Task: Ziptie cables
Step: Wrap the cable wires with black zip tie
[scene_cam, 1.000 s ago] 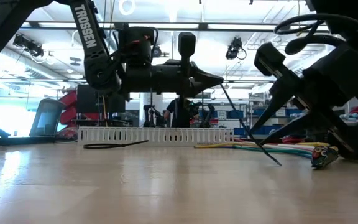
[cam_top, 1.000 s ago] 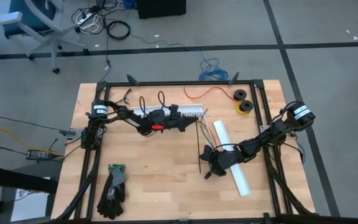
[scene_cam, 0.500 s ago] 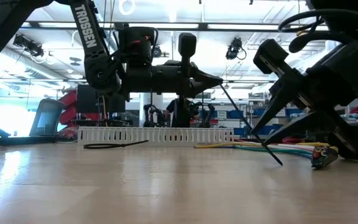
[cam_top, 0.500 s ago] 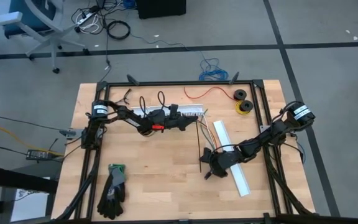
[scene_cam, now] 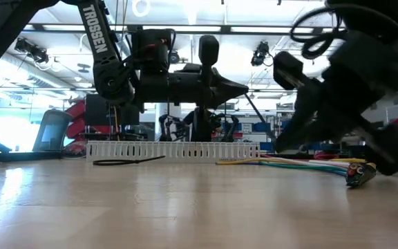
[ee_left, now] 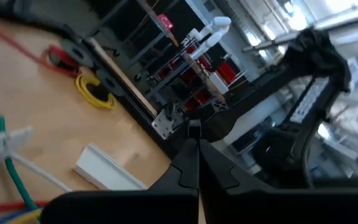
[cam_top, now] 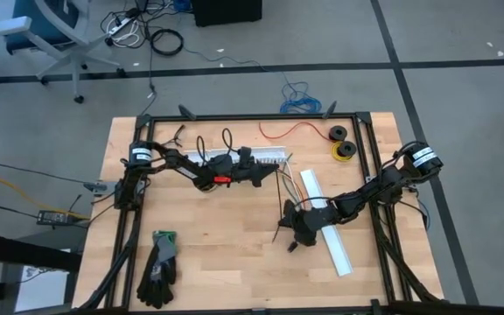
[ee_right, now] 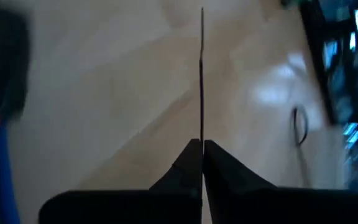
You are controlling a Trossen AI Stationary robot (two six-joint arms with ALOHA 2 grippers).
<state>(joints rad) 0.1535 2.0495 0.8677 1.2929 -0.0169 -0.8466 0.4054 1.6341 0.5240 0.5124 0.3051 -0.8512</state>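
The cables (scene_cam: 302,164) lie on the table right of centre, a bundle of coloured wires ending at a dark connector (scene_cam: 358,173). They also show in the high view as the cables (cam_top: 289,191) and in the left wrist view as the cables (ee_left: 11,180). A thin black zip tie (scene_cam: 258,114) slants down from my left gripper (cam_top: 269,178), which is shut and held level above the table's middle. It runs to my right gripper (cam_top: 289,226), which is shut on it just near of the bundle. The tie's free end (cam_top: 276,234) sticks out past the right fingers. My left gripper pinches the zip tie's upper end (scene_cam: 247,95) between its two fingertips. A small dark bit of the tie (ee_left: 194,129) shows just past them. The fingers lie level and point toward the table's right, and the strip runs down and away from them. My right gripper pinches the zip tie's strip (ee_right: 202,134) between its two fingers, which slant down from the table's right. The strip runs along the fingers, and a long straight length (ee_right: 202,68) reaches out beyond them, clear of the table.
A long white slotted channel (cam_top: 243,158) lies along the far side and a plain white piece (cam_top: 329,229) at the right. Black gloves (cam_top: 158,267) lie near left. Wire spools (cam_top: 343,150) and a red wire (cam_top: 296,131) sit at the far right. A loose black loop (scene_cam: 126,161) lies before the channel.
My right gripper has shut on the zip tie and rolled about its own axis, shifting slightly toward the left gripper. The tie's lower end, which rested on the table, is now off it and points toward the near left. My left gripper has kept its place.
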